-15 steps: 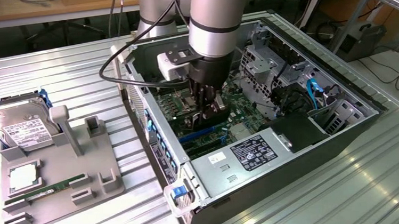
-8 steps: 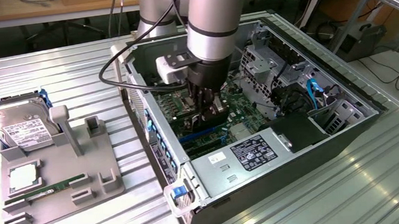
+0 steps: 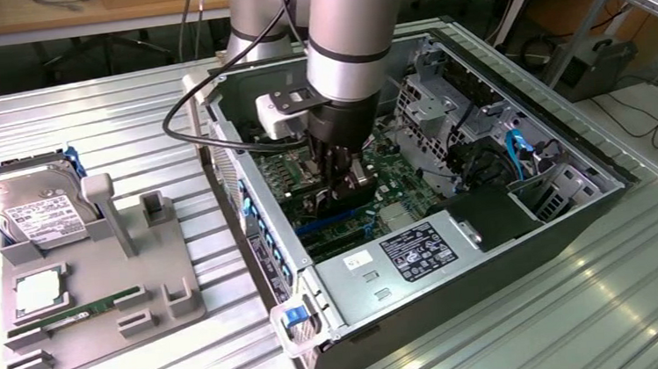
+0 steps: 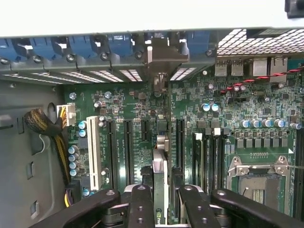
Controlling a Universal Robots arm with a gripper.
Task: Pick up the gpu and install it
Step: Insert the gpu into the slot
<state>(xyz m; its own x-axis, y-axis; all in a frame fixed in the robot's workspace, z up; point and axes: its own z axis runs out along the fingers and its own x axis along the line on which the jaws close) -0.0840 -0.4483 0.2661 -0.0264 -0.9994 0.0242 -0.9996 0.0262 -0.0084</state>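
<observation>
The gpu (image 4: 159, 171) appears edge-on in the wrist view, a thin dark card standing upright over the black expansion slots of the green motherboard (image 4: 128, 99). Its metal bracket (image 4: 164, 57) reaches the case's rear slot openings. My gripper (image 4: 164, 194) is shut on the card, one black finger (image 4: 140, 204) on each side. In the exterior view the gripper (image 3: 346, 179) is lowered inside the open computer case (image 3: 566, 210), with the dark gpu (image 3: 351, 199) under it at the motherboard. Whether the card sits fully in its slot cannot be told.
At the exterior view's left a grey fixture (image 3: 136, 279) holds a hard drive (image 3: 31, 208) and a green memory stick (image 3: 81, 311). Inside the case are the power supply (image 3: 411, 253), drive cages (image 3: 440, 96), a CPU socket (image 4: 259, 183), a white slot (image 4: 93, 152) and yellow cables (image 4: 47, 128).
</observation>
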